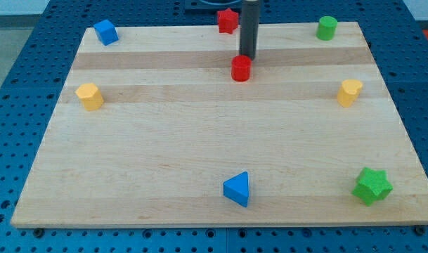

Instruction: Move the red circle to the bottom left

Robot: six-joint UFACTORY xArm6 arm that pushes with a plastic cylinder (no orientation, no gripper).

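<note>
My tip [247,57], a bare rod with nothing to open or close, stands just behind the red circle [241,68] near the table's [164,140] top edge, apparently touching it. I judge the approach done; pushing toward the bottom-left corner comes next, steering above the blue triangle [237,189].

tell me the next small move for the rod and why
Probably a short push toward the view's bottom left. My tip sits just above the red circle, slightly to its right, so it is already behind it for that direction.
</note>
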